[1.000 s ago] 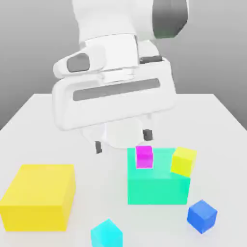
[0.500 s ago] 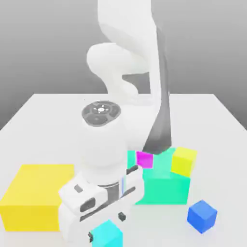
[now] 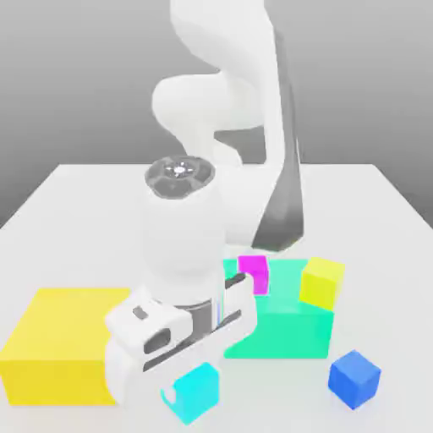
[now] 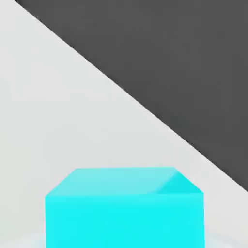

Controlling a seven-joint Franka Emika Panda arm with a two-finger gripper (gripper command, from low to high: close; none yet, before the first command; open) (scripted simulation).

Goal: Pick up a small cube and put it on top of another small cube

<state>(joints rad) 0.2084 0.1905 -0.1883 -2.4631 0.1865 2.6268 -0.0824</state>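
The white two-finger gripper [image 3: 193, 389] of the robot arm is pinching a small, plain cyan cube [image 3: 196, 396], its fingers closed on opposite sides, a hold that leaves the top and bottom faces free for stacking. Hand and cube are over the near part of the pale, smooth bench [image 3: 389, 245], well away from its far edge; whether the cube has cleared the surface, I cannot tell. Just beyond the hand, toward the exterior view's left edge of the bench, is a large yellow block [image 3: 63, 338]. Toward the right is a large green-teal block [image 3: 279, 330], with a small magenta cube [image 3: 254, 272] by its far edge and a small yellow cube [image 3: 321, 282] at its right-hand edge. A small blue cube [image 3: 354, 378] sits nearer, past that block's near right corner, its open surroundings probably making it the easier base. The likely next step is a straight lift, lest the cube scrape or twist.
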